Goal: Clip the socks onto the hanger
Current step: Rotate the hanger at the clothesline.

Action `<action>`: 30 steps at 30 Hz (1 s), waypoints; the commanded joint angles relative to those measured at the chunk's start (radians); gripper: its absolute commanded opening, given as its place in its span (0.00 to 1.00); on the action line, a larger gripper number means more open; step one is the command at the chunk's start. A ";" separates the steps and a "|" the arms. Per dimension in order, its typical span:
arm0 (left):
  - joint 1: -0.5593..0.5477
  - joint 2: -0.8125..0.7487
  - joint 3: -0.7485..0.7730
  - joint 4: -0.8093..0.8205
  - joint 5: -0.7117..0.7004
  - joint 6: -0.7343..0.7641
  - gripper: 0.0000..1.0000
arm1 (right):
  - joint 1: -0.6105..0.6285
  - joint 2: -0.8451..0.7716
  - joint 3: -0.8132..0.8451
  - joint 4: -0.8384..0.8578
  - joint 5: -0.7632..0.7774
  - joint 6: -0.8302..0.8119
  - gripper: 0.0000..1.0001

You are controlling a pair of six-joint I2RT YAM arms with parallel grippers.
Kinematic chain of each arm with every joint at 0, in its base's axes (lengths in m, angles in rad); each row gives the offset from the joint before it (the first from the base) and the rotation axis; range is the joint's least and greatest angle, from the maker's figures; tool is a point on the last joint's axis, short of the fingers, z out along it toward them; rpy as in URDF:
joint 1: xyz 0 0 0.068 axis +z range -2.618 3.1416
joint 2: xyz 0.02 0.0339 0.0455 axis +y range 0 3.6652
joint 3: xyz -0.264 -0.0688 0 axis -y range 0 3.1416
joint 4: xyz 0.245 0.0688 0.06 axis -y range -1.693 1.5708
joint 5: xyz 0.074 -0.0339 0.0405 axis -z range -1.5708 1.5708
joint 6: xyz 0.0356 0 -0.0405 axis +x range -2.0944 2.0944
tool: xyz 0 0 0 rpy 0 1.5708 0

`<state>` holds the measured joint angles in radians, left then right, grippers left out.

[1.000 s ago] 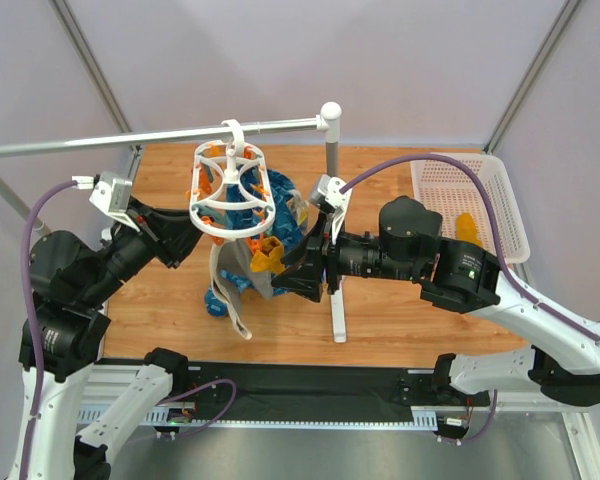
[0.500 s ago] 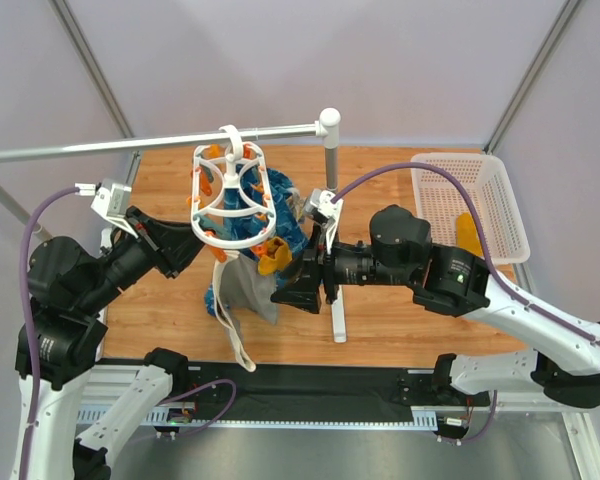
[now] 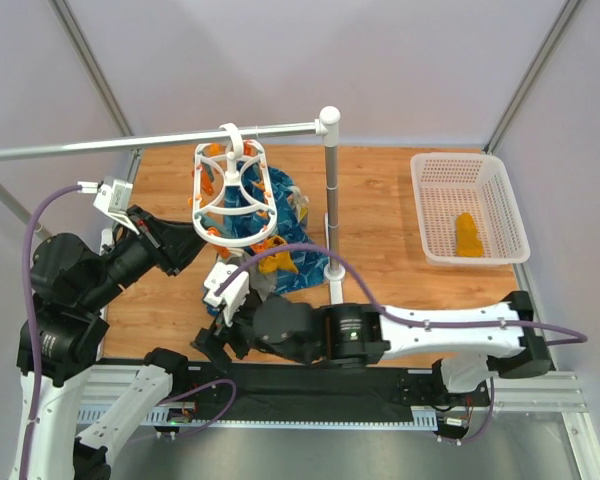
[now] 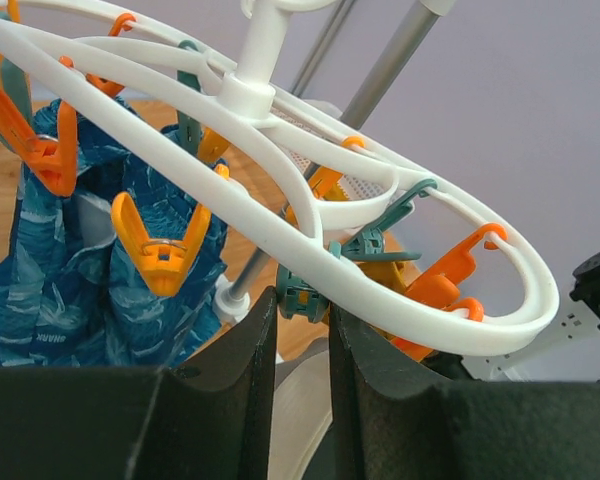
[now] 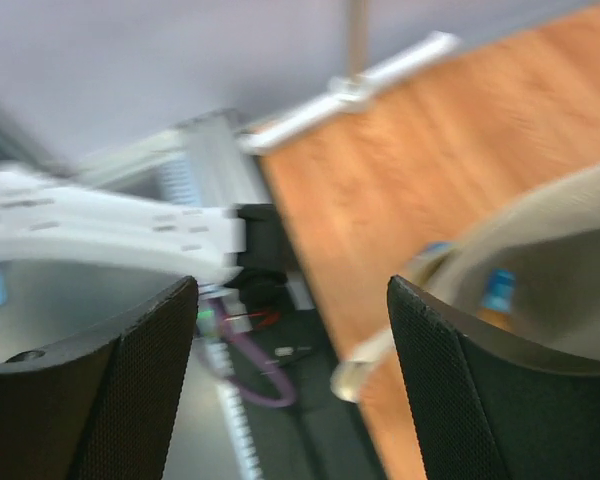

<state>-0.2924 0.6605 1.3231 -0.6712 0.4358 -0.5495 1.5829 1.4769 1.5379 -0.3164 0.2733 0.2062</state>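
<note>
Currently my left gripper (image 4: 300, 312) is closed to a narrow gap on a teal clip on the hanger (image 4: 280, 215), unchanged from a second ago. My right gripper (image 3: 206, 345) has swung away from the hanger to the table's near edge, and its jaws now stand wide and empty. One sock (image 3: 272, 263) hangs beneath the hanger's near side; the second sock (image 3: 467, 236) lies in the white basket (image 3: 500, 190).
</note>
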 commanded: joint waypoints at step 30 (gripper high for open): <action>0.001 -0.199 -0.067 -0.122 -0.161 0.126 0.70 | -0.199 -0.351 -0.232 -0.095 0.008 -0.028 0.01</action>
<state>-0.2924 0.4740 1.2846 -0.8104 0.3084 -0.4500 1.4384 1.2110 1.3342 -0.3634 0.5060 0.1219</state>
